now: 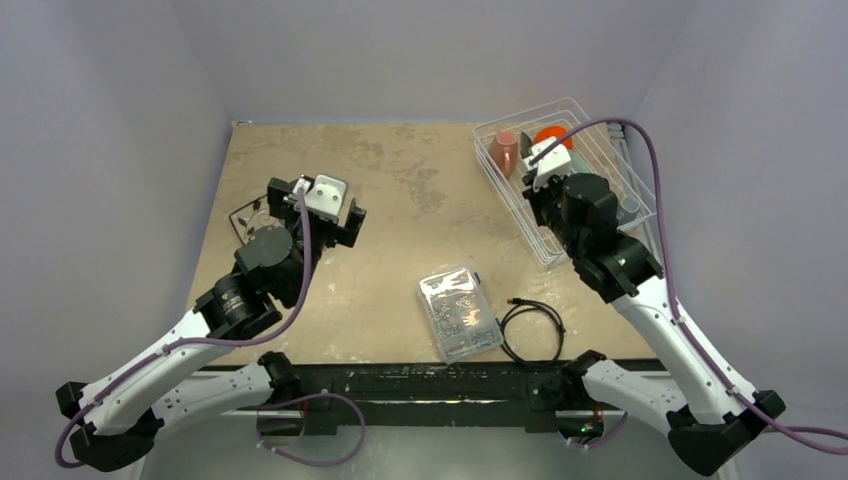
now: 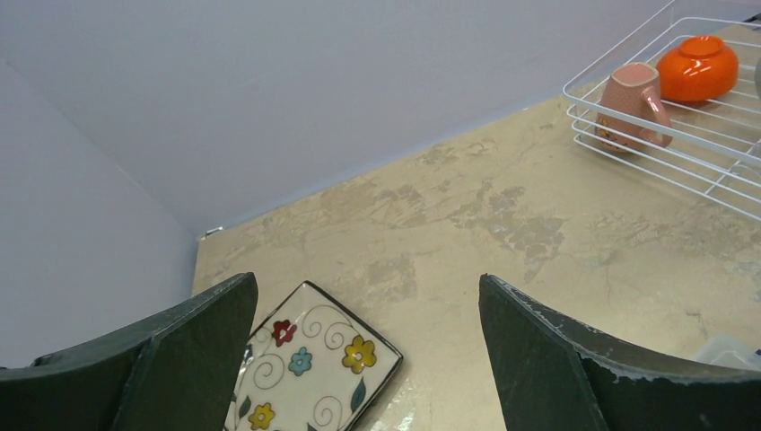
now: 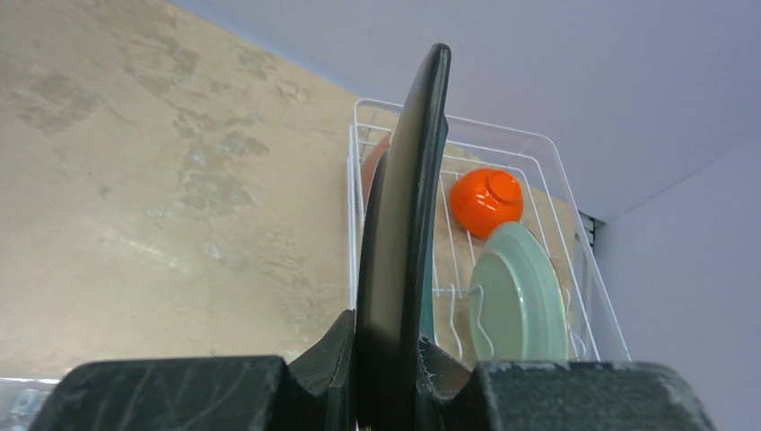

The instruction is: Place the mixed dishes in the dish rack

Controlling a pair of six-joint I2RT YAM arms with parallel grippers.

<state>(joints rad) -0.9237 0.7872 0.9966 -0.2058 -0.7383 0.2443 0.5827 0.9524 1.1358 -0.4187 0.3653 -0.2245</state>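
Currently a dark teal square plate (image 3: 406,206) stands on edge, pinched at its lower rim by the right gripper (image 3: 386,346). It is held above the white wire dish rack (image 3: 467,126) at the far right of the table (image 1: 400,200).

Inside the rack, an orange bowl (image 3: 485,199) sits toward the far end and looks upside down. A pale green plate (image 3: 520,301) leans just right of the held plate, and a pink cup (image 2: 633,103) stands on the left side.

Likely risks: the teal plate could knock the green plate, or catch a wire if it comes down off the gap between bars. The narrow grip on one edge may also let it swing or slip. Room is tight to the right, beside the green plate and the rack's side wires. To the left the tabletop lies open.

At the left, the left gripper (image 2: 366,287) hangs with fingers spread wide above a white floral square plate (image 2: 310,368). That plate lies flat near the table's left edge, not yet loaded. A clear box (image 1: 458,312) and black cable (image 1: 530,328) lie at the near edge, well apart from both plates.
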